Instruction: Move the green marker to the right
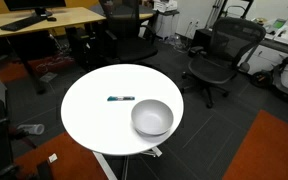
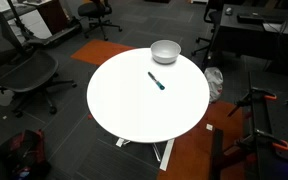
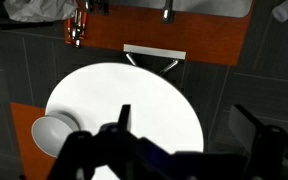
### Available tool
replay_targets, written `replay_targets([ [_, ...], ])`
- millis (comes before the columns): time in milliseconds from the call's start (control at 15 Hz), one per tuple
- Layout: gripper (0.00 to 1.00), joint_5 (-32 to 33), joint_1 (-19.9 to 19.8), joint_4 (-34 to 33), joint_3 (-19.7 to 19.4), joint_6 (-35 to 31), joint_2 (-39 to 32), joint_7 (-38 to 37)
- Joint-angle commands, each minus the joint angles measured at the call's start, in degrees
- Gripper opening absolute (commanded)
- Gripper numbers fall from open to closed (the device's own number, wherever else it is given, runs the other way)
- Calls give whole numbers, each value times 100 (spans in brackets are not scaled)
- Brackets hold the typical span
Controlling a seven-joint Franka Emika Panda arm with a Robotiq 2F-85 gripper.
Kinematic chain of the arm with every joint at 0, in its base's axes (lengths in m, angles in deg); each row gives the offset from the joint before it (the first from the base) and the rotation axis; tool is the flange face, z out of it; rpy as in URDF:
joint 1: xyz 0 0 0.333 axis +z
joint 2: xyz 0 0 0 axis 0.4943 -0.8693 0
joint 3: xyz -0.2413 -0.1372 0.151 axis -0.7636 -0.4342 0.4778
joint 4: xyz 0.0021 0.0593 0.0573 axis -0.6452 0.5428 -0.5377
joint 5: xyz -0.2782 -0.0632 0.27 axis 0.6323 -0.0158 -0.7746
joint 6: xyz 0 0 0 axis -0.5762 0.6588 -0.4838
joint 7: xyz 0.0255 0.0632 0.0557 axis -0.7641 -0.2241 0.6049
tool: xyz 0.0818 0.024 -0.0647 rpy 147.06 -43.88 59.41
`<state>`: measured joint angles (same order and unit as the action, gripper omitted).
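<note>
Wrist view looked down from high above the round white table (image 3: 134,90), and the gripper (image 3: 184,128) showed only as a dark shape along the lower edge. Its two fingers (image 3: 124,115) stood far apart, so I judged the jaws wide open, with nothing between them. I could not find the green marker in this view; it was either too small to see or covered by the gripper's own body. Only the grey bowl (image 3: 52,133) was clear there, near the table's lower left edge.

In both exterior views the arm did not appear at all, which agreed with a gripper well above the table. The green marker (image 1: 121,99) lay flat on the table top (image 1: 94,125), near the grey bowl (image 1: 152,118) but apart from it, on the side of the bowl toward the table's middle. In an exterior view the marker (image 2: 157,81) ran on a slant, one end pointing up and left past the bowl (image 2: 165,51) and the other down and right toward the edge of the table (image 2: 134,110).

As I judged it, the task was not yet begun. The coming move depended on one thing: the marker lay below the gripper and close to the bowl, so the descent should end over the marker's middle with the open fingers set across its long axis, and not touching the bowl's rim.
</note>
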<state>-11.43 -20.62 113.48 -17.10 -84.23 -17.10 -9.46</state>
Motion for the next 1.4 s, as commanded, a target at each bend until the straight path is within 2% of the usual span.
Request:
replay_targets([
  [0, 100, 46, 74, -10, -58, 8, -24, -45],
  [267, 100, 62, 65, -7, -80, -27, -53, -9],
  [600, 100, 122, -209, 53, -292, -378, -372, -100],
  [867, 100, 170, -522, 144, -503, -1039, -854, -257],
  [1333, 100, 507, -1236, 186, -556, -2702, -2170, -1431],
])
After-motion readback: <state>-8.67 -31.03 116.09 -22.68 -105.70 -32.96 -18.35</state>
